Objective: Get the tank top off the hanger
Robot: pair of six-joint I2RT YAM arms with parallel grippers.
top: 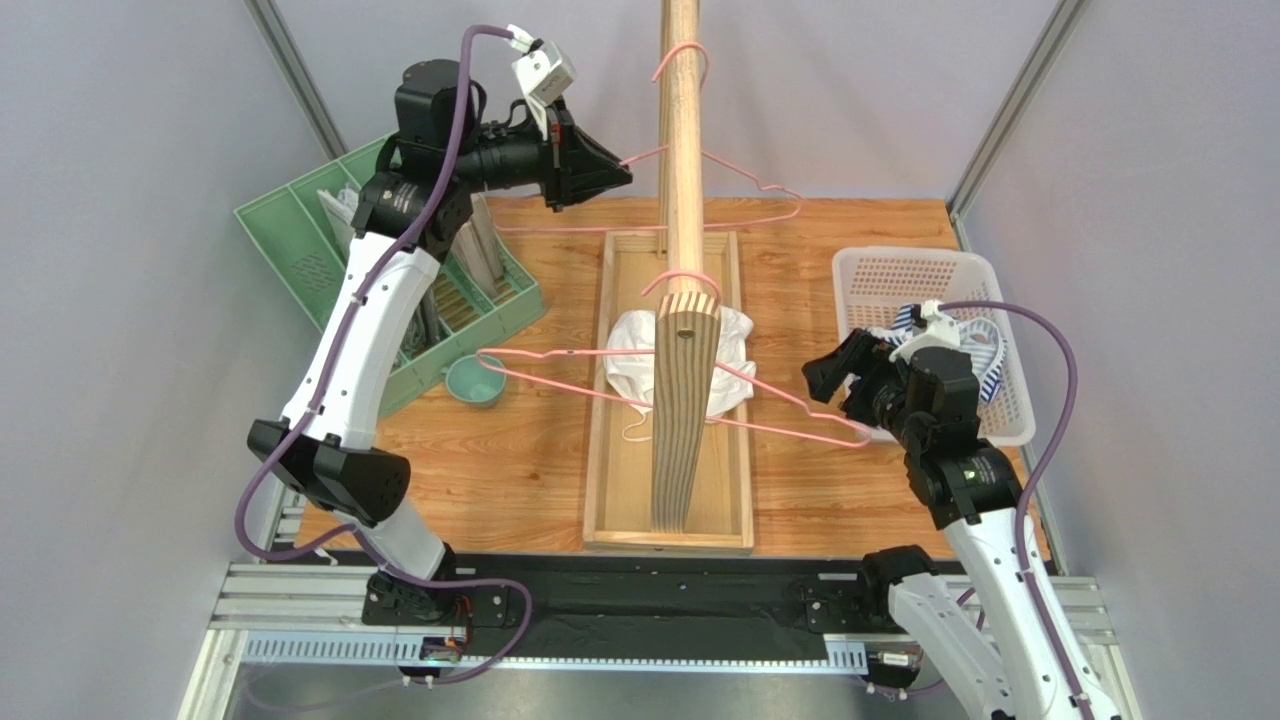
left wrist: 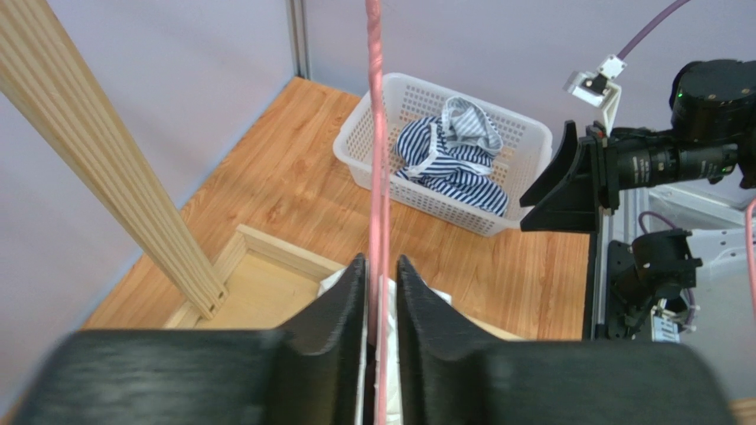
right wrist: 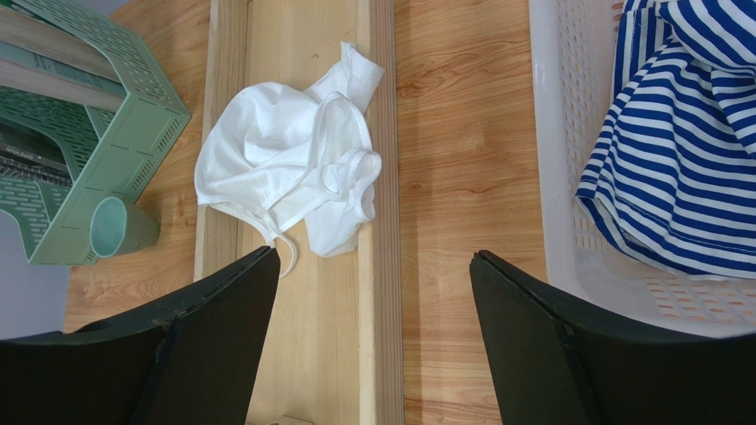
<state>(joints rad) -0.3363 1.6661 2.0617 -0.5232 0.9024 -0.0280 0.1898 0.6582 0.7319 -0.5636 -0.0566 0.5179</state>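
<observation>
The white tank top [top: 729,375] lies crumpled in the wooden stand's tray [top: 669,510], off any hanger. It also shows in the right wrist view [right wrist: 284,164] and just below the fingers in the left wrist view [left wrist: 334,283]. My left gripper [top: 619,174] is raised high and shut on the wire of a bare pink hanger [top: 736,176] hooked on the stand's top bar. The wire runs up between its jaws [left wrist: 380,261]. My right gripper [top: 830,357] is open and empty [right wrist: 374,257], hovering between the tray and the white basket, right of the tank top.
A second bare pink hanger [top: 556,360] hangs nearer the front on the same top bar. A white basket [top: 902,278] holding a blue-striped garment [right wrist: 683,133] stands right. A green rack [top: 316,225] and a teal cup [top: 478,381] stand left.
</observation>
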